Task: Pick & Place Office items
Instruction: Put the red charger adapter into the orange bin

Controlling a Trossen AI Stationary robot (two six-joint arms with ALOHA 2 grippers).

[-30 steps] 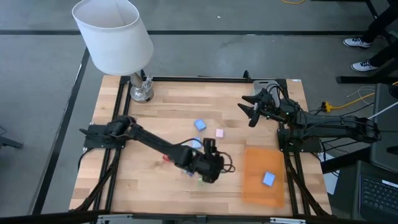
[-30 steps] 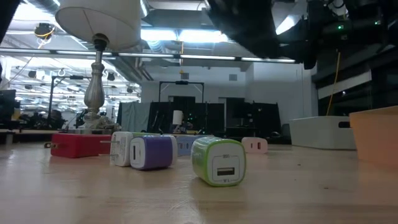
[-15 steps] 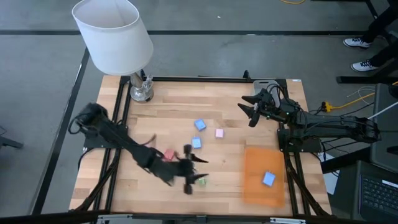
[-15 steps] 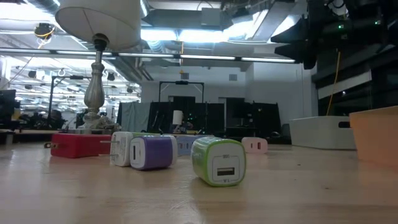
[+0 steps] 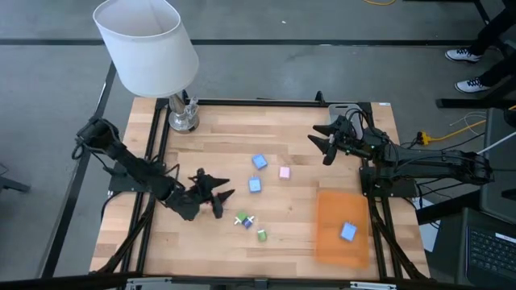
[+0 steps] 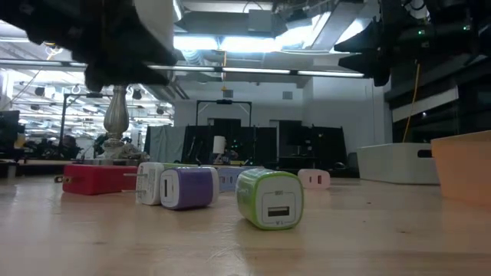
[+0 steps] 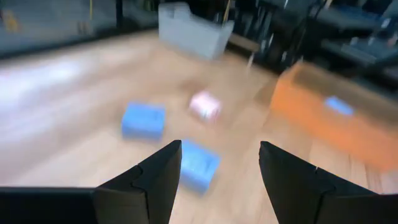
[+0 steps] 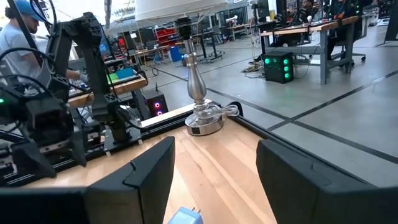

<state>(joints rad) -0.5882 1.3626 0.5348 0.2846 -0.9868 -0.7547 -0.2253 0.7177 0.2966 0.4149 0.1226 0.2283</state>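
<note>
The office items are small coloured cubes on the wooden table. In the high view two blue ones (image 5: pixel 259 162) (image 5: pixel 255 185) and a pink one (image 5: pixel 284 172) lie mid-table. A green, white and purple cluster (image 5: pixel 244 219) and a green one (image 5: pixel 262 235) lie nearer the front edge. Another blue one (image 5: pixel 348 232) sits in the orange tray (image 5: pixel 339 205). My left gripper (image 5: pixel 222 201) hangs open left of the cluster, its fingers (image 7: pixel 155 177) pointing toward the blue cubes (image 7: pixel 199 165). My right gripper (image 5: pixel 321 147) waits open above the far right of the table.
A lamp with a white shade (image 5: pixel 147 44) stands at the far left corner. A grey tray (image 5: pixel 345 109) sits at the far right corner behind my right gripper. In the low view a red piece (image 6: pixel 96 179) lies left of the white and purple ones (image 6: pixel 188 188).
My left arm has swung back from the table's middle toward the left edge. Its gripper has moved left and slightly toward the far edge, uncovering the green, white and purple cluster. The cubes have not shifted.
</note>
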